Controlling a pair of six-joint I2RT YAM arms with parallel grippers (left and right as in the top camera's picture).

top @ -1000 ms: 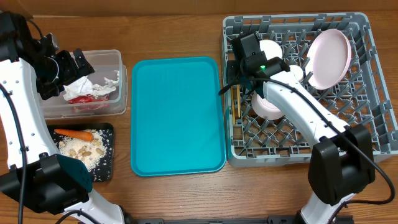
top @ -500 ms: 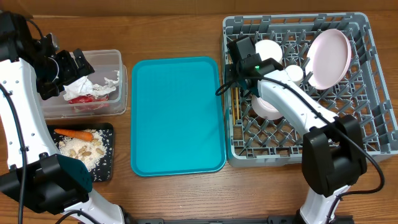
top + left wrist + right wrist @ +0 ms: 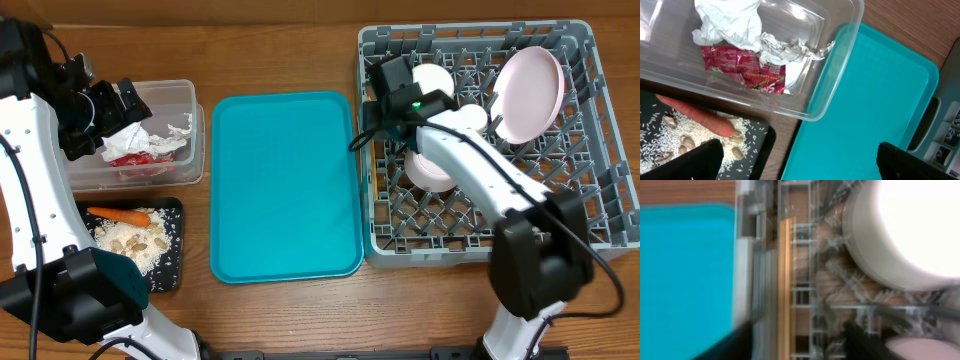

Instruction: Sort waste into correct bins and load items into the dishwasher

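The clear tub (image 3: 192,150) holds the red-and-silver wrapper (image 3: 747,70) and the white napkin (image 3: 730,20). A carrot (image 3: 118,214), rice and peanuts lie in the black tray (image 3: 172,272). My left gripper (image 3: 128,100) hovers open over the tub with nothing in it (image 3: 802,162). In the grey dishwasher rack (image 3: 600,200) stand a pink plate (image 3: 530,95), two whitish bowls (image 3: 432,80) (image 3: 430,170) and a small cup (image 3: 472,118). My right gripper (image 3: 378,112) is open at the rack's left edge. A wooden stick (image 3: 785,280) lies in the rack between its fingers.
A large teal tray (image 3: 285,185) lies flat between the bins and the rack, its corner beside the clear tub. The rack's left wall (image 3: 747,255) runs right beside my right gripper. Bare wooden table surrounds everything.
My right gripper has gone from shut to open over the rack's left side, and the wooden stick lies free in the rack. The left arm has not moved.
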